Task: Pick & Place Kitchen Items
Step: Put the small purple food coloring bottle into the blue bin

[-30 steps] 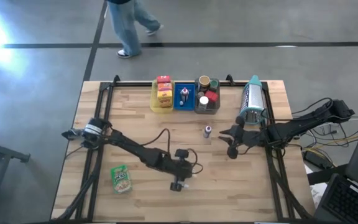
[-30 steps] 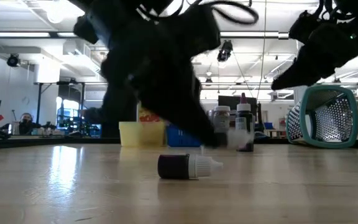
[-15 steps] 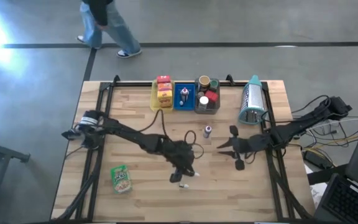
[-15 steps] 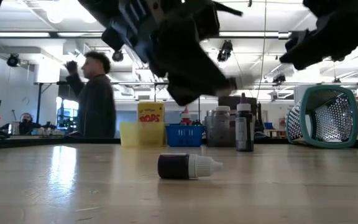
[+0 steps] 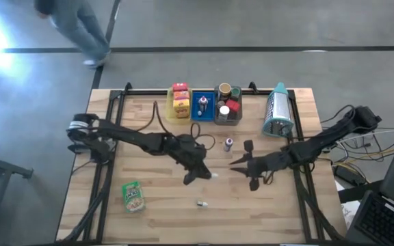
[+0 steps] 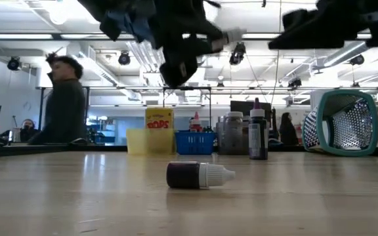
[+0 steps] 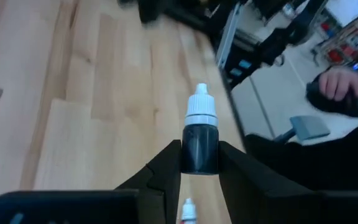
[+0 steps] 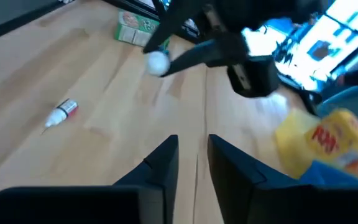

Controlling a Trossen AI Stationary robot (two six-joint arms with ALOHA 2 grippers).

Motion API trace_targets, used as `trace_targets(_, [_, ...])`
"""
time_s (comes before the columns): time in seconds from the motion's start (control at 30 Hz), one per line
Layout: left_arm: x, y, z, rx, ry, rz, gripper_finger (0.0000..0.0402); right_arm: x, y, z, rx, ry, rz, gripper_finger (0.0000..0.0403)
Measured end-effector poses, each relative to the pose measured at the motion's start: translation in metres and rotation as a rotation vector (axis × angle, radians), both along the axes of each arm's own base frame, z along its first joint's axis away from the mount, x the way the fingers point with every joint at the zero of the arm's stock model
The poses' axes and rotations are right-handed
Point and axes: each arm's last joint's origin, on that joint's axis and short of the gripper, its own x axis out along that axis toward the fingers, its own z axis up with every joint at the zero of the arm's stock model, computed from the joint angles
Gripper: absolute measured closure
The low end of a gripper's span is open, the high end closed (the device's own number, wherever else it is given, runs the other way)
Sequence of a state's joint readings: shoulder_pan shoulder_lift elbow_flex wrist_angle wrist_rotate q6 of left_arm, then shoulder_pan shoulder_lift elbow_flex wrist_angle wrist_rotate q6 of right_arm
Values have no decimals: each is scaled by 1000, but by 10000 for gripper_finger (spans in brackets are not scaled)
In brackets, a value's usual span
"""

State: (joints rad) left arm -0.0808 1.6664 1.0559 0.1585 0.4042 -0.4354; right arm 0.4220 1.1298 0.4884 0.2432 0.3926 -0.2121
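Observation:
My left gripper [image 7: 201, 163] hangs over the middle of the table, shut on a small dark vial with a white cap [image 7: 201, 134], whose cap also shows in the high view [image 5: 213, 175]. A second such vial [image 6: 199, 175] lies on its side on the wood nearer the front edge [image 5: 200, 203]. My right gripper [image 8: 193, 149] hovers to the right of the left one [image 5: 243, 166], its fingers a narrow gap apart with nothing between them. A slim dark bottle [image 5: 228, 144] stands upright behind both grippers. My left gripper pinches the vial's dark body [image 7: 200, 155] between its two fingers, at the end away from the cap. The fingers come from the table's left, slanting a little down, and lie along the vial, so the white cap [image 7: 201, 107] points out past the fingertips. The vial is lifted clear of the table.
At the far edge stand a yellow tray [image 5: 169, 109] with snack boxes, a blue tray [image 5: 202, 115] and a grey tray [image 5: 228, 121] with jars. A teal-rimmed grater [image 5: 278, 113] lies at the far right. A green pouch [image 5: 133, 196] lies near left. A person walks beyond the table.
My left gripper has risen with its vial and gone toward the far edge, rolling as it went. My right gripper has drifted toward the table's left and risen a little, also rolling. The vial lying on the table has stayed where it was.

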Motion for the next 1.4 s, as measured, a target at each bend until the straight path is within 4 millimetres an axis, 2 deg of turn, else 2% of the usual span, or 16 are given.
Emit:
trace_targets(0.2, [-10,2,20,-20,-34,10,300,23,10,18,-92,-20,20,275])
trace_targets(0.47, [-10,5,20,-59,-7,40,300,49,21,25,-210,13,49,227])
trace_targets(0.67, [-9,11,20,-65,-5,59,300,59,26,26,-221,30,53,212])
trace_targets(0.8, [-8,15,21,-60,-16,67,300,61,27,27,-219,27,53,219])
trace_targets(1.2, [-6,21,24,-40,-63,75,300,60,26,33,-207,-7,51,281])
trace_targets(1.4, [-6,21,24,-44,-65,64,300,60,25,34,-217,-9,26,293])
